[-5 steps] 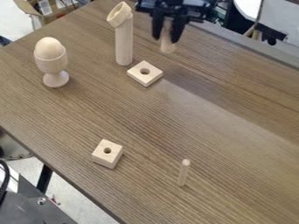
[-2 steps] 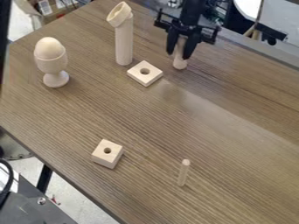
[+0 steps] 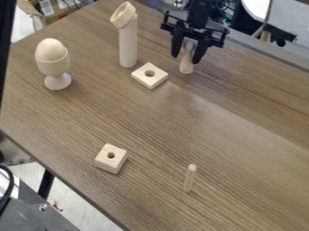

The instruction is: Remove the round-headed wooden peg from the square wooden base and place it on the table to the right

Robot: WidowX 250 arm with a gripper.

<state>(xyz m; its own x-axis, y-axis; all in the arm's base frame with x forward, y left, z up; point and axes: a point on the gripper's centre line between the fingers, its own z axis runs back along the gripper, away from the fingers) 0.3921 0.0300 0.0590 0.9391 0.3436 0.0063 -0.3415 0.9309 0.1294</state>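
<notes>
The black gripper [image 3: 189, 53] hangs at the top, right of centre, pointing down at the table. Its fingers stand open on either side of a pale wooden peg-like piece [image 3: 186, 63], which is upright with its wider foot low on the tabletop. The upper end of this piece lies between the fingers, partly covered by the gripper. To the left and a little lower is a flat square wooden block [image 3: 158, 79] with a hole. Beyond it stands a tall wooden cylinder [image 3: 128, 47] with a slanted ring-like piece [image 3: 123, 15] on top.
A wooden egg [image 3: 52, 48] rests in a cup [image 3: 53, 67] at the left. Nearer the front are a small holed block [image 3: 105, 164] and a thin upright dowel [image 3: 189, 179]. The brown table [image 3: 241, 135] has its edge running down the lower left.
The gripper moved right and toward the camera, carrying the peg-like piece with it. Since the middle frame its fingers have spread apart around the piece. A dark shape entered along the left edge.
</notes>
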